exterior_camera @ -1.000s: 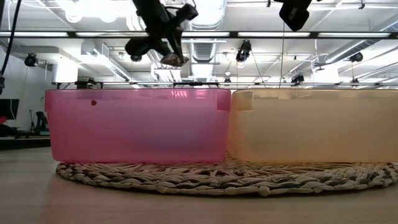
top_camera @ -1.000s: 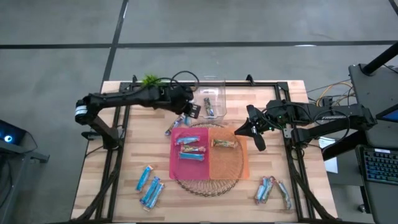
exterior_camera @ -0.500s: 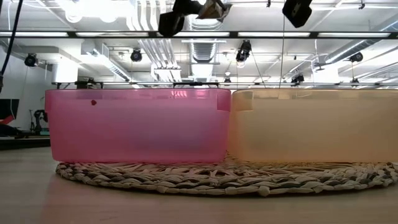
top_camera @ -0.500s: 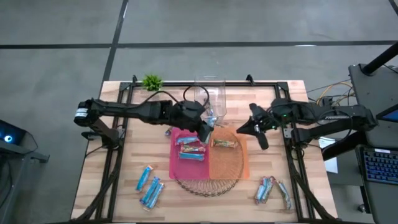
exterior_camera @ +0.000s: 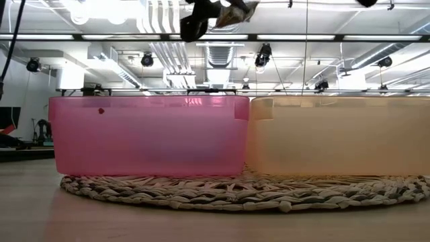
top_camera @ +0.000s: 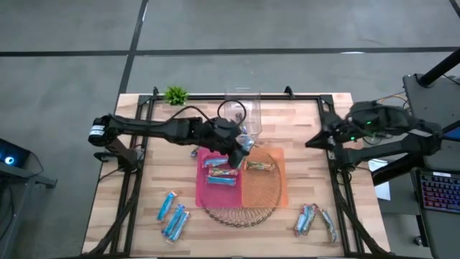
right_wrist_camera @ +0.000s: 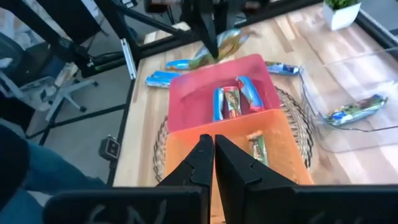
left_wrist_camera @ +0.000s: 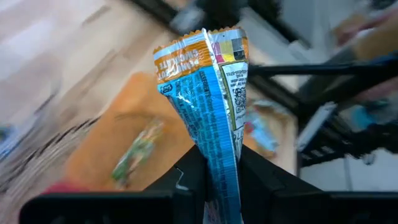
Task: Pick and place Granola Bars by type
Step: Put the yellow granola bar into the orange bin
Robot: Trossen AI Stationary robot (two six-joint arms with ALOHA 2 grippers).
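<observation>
Above the seam between the pink bin (top_camera: 218,175) and the orange bin (top_camera: 263,180), the left gripper (top_camera: 243,144) is held, its fingers pinched narrowly on one granola bar (left_wrist_camera: 211,99) with a blue and orange wrapper, gripped by its lower end and standing upright. Seen from table level, gripper and bar hang well clear of the bin rims.

Both bins sit side by side, touching, on a round woven mat (top_camera: 241,213). Three bars (top_camera: 221,171) are counted in the pink bin, mostly blue. One tan-green bar (top_camera: 260,166) lies in the orange bin, near its far wall. A clear container (top_camera: 246,115) stands just behind the bins, with one bar (right_wrist_camera: 355,109) inside.

Loose bars lie on the table (top_camera: 147,187): a group (top_camera: 172,214) left of the mat toward the near edge, another group (top_camera: 315,219) right of the mat by the near corner, and one (top_camera: 198,150) just beside the pink bin's far left corner. Bare wood stays open on either side of the mat.

A small green plant (top_camera: 175,94) stands at the far edge, left of the clear container.

Right of the bins, at the table's right edge, the right gripper (top_camera: 311,141) is drawing back with its fingers pressed together on nothing.
</observation>
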